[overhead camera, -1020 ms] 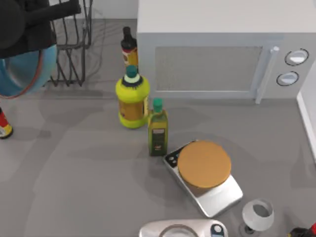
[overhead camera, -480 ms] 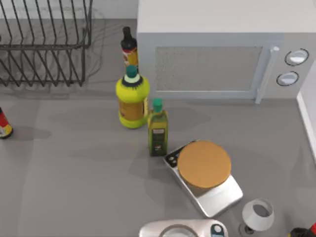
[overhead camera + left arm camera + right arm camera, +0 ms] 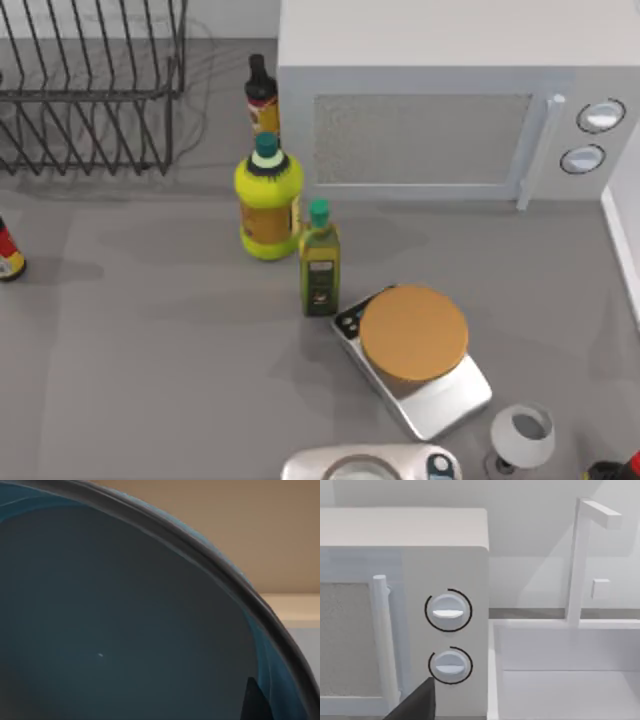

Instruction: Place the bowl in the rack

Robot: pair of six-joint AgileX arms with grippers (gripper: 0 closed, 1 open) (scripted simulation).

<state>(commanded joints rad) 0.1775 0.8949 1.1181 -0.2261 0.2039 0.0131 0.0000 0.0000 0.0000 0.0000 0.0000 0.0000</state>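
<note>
The left wrist view looks straight into the bowl point(image 3: 115, 630), its greyish inside and dark rim curving close before the camera with blue showing along the outer edge, so the bowl appears to be carried at the left gripper; whether the fingers are clamped on it cannot be told, since only a dark sliver near the rim might be a fingertip. From above, the rack point(image 3: 95, 95) stands at the table's far left corner, its wire prongs upright and its slots unoccupied as far as can be seen, so the placing is judged not yet done. The left arm is the nearer one to the rack; which way the rack lies from the bowl cannot be read here. The bowl seems held on edge, a pose that would suit dropping between prongs. The right wrist view faces the microwave point(image 3: 405, 610) and its two dials point(image 3: 448, 611), with a dark fingertip at the edge, its grip unclear.
</note>
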